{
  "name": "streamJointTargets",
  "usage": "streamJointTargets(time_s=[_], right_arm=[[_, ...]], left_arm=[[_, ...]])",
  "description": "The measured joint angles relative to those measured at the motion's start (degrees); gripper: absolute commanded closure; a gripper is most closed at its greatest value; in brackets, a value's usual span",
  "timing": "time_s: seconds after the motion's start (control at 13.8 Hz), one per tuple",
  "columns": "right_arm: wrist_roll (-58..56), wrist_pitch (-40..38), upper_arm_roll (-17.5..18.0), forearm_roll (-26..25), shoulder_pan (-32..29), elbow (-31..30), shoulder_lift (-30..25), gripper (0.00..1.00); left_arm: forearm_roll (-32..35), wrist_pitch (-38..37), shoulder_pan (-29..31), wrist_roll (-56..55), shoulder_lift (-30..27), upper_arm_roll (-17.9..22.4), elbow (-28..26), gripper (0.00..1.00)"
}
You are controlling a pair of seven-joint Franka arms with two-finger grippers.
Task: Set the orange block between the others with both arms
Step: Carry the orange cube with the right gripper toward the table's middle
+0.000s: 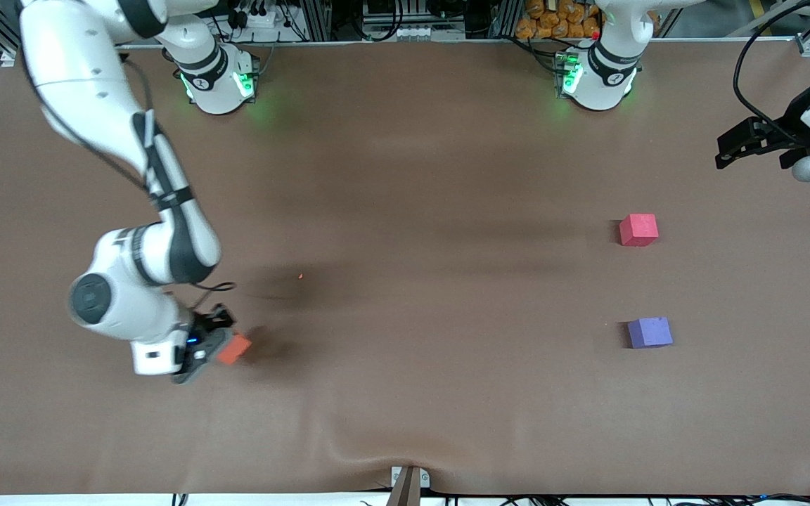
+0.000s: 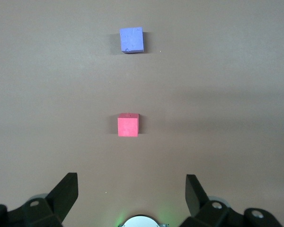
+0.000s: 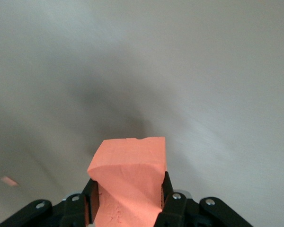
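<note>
My right gripper is shut on the orange block, in the air over the brown table top toward the right arm's end. In the right wrist view the block sits squeezed and tilted between both fingers. The others lie toward the left arm's end. The pinkish-red cube is farther from the front camera and the bluish-purple cube nearer, with bare table between them. My left gripper waits open in the air over that end. Its wrist view shows the red cube and the purple cube ahead of its empty jaws.
A brown cloth covers the table and is wrinkled at the front edge above a small bracket. A tiny orange speck lies near the held block. The arm bases stand along the edge farthest from the front camera.
</note>
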Motion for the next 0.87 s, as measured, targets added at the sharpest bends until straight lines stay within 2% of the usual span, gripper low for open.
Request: streamJointTargets(time_s=[0.22,0.43,0.65,0.87], right_arm=[[22.15,-0.74,0.07,4.34,8.59,-0.12,-0.27,0.47],[40.73,-0.33,0.04,12.82,15.83,-0.37,-0.19,0.48],[53.43,6.49,0.04,20.80,22.30,-0.91,0.43,0.47],[61.57,10.47,0.01,23.74,28.20,-1.35,1.73,0.47]], left_arm=[[0.00,0.00,0.00,0.00,0.00,0.00,-0.01,0.00],[0.00,0.01,0.00,0.00,0.11,-0.01,-0.06,0.00],[0.00,0.09,0.00,0.00,0.26,-0.01,-0.08,0.00],[0.00,0.13,0.01,0.00,0.30,0.00,-0.11,0.00]])
